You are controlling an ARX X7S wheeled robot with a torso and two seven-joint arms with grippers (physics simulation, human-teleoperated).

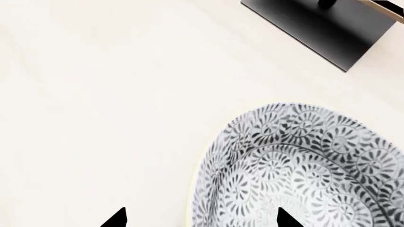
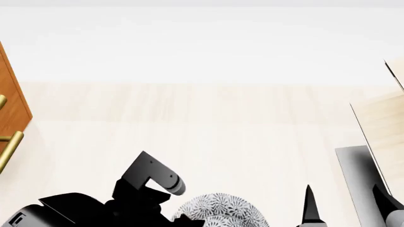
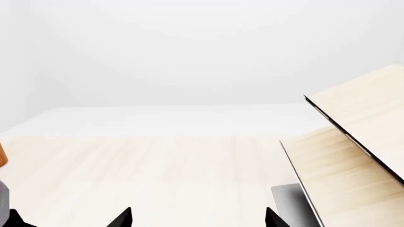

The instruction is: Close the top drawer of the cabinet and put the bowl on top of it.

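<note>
Patterned bowl (image 2: 218, 210) low in the head view, at the bottom edge just right of centre, resting on the pale wood tabletop (image 2: 208, 127), with the left gripper (image 1: 200, 216) directly over it. In the left wrist view, fills the lower right of the frame, one black fingertip (image 1: 287, 218) inside the rim, the other over bare table outside it, so apparently straddling the near wall with jaws spread and nothing clamped yet; judged set for a rim pinch. Round, so no long axis to line up. Clearly nearer the left arm than the right. Right gripper (image 3: 197, 218) open too, tips well apart over bare table at the bottom of its own view, holding nothing, beside the pale shelf structure (image 3: 360, 142). Orange-brown cabinet (image 2: 11, 101) at the far left edge of the head view, brass handles (image 2: 9, 149) showing, well apart from the bowl; cannot tell from here whether the top drawer sits shut.
</note>
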